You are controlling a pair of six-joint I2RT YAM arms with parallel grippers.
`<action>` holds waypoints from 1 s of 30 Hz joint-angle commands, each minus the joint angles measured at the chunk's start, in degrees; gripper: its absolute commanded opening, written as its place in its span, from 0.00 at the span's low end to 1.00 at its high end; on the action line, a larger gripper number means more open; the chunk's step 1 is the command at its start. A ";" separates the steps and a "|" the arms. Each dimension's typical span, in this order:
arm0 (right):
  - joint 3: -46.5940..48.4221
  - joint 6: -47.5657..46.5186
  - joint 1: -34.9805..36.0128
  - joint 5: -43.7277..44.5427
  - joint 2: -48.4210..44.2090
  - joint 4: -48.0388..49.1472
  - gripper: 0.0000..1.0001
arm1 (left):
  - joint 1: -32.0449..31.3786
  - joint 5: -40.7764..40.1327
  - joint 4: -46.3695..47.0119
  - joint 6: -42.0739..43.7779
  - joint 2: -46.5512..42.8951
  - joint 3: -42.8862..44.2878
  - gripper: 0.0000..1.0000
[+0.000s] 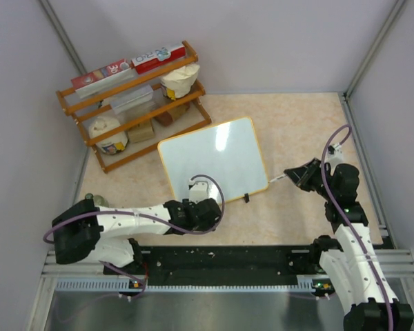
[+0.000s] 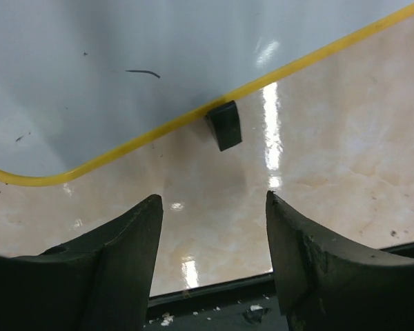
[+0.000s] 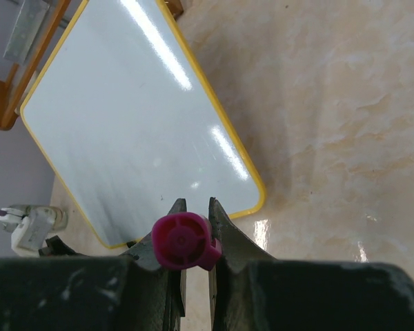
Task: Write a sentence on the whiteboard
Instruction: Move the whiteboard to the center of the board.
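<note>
At the far left corner of the worktop stands a wooden rack with boxes and jars on its shelves. The left arm reaches from the near left side toward the middle, and the left gripper hangs released at the near edge of the whiteboard. Its two jaws stand apart with nothing between them, over the bare worktop just before the yellow rim. A black clip sits on this rim right ahead of the jaws. The whiteboard lies flat near the middle of the worktop, turned a little askew, and its surface is almost blank, with one short dark stroke close to the near edge. To the right of the board, just beside its near right corner, the right gripper is clenched on a marker with a magenta end toward the wrist camera.
</note>
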 commanded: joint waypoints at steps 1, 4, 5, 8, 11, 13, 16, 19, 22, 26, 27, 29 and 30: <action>-0.34 0.39 -0.46 -1.26 -0.65 3.35 0.00 | -0.20 -3.78 -0.42 -3.20 5.21 1.53 0.64; -0.43 0.39 -0.46 -1.34 -0.74 3.35 0.00 | -0.20 -4.22 2.04 -3.38 8.38 1.45 0.62; -0.43 0.39 -0.46 -1.26 -0.74 3.26 0.00 | -0.20 -4.22 2.66 -3.29 9.17 1.53 0.61; -0.43 0.39 -0.46 -1.34 -0.74 3.26 0.00 | -0.11 -5.45 3.37 -3.47 11.89 2.15 0.58; -0.25 0.22 -0.37 -1.34 -0.65 3.35 0.00 | -0.11 -7.03 2.15 -3.73 14.18 3.46 0.58; -0.16 0.13 -0.46 -1.08 -0.48 3.26 0.00 | -0.11 -8.00 1.53 -3.82 15.50 4.43 0.57; -0.25 0.04 -0.37 -1.08 -0.21 3.35 0.00 | 0.16 -9.67 0.38 -4.17 16.91 5.40 0.51; -0.42 -0.13 -0.37 -1.08 -0.13 3.35 0.00 | 0.59 -10.55 -0.15 -4.70 17.79 5.49 0.50; -0.51 -0.22 -0.46 -1.08 -0.04 3.43 0.00 | 1.21 -10.72 0.20 -4.70 18.40 5.23 0.45; -0.43 -0.22 -0.46 -1.25 0.23 3.61 0.00 | 2.00 -11.08 0.82 -3.82 18.49 4.96 0.34; -0.34 -0.22 -0.46 -1.34 0.31 3.61 0.00 | 2.00 -11.08 1.08 -3.64 18.40 4.96 0.26; -0.34 -0.22 -0.46 -1.43 0.58 3.78 0.00 | 2.00 -10.90 1.78 -2.86 18.32 4.96 0.18; -0.34 -0.22 -0.37 -1.52 0.49 3.87 0.00 | 2.00 -10.73 2.14 -2.50 18.40 5.05 0.14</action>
